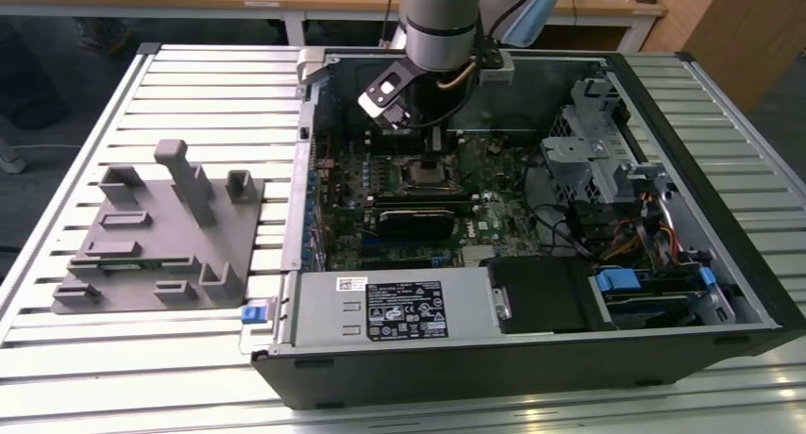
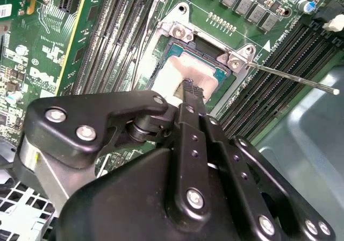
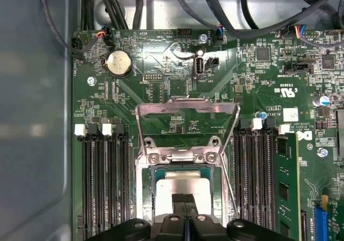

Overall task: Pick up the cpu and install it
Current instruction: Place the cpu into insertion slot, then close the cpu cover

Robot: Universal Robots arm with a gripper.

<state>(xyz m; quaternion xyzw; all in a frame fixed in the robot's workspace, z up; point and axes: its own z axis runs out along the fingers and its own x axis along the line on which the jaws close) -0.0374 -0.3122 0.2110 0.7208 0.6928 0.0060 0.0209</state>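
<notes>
The cpu [image 3: 180, 186], a pale silvery square chip, lies flat in the motherboard socket [image 3: 145, 198] with the metal load plate [image 3: 185, 123] flipped up beside it. In the second wrist view the cpu [image 2: 173, 73] sits between the socket's screw tabs. My gripper [image 3: 184, 199] has its two black fingers pressed together, tips on or just above the middle of the chip's top; I cannot tell whether they touch it. The second wrist view shows the same, with the gripper [image 2: 192, 89] over the chip. In the exterior view the gripper [image 1: 432, 151] reaches down into the open computer case over the socket [image 1: 426, 176].
The socket's thin lever rod [image 2: 293, 80] sticks out sideways. Memory slots [image 3: 105, 187] flank the socket on both sides. A drive cage [image 1: 592, 160], cables [image 1: 629, 236] and the power supply [image 1: 391, 307] stand inside the case. A grey fixture block [image 1: 158, 236] lies at the exterior view's left.
</notes>
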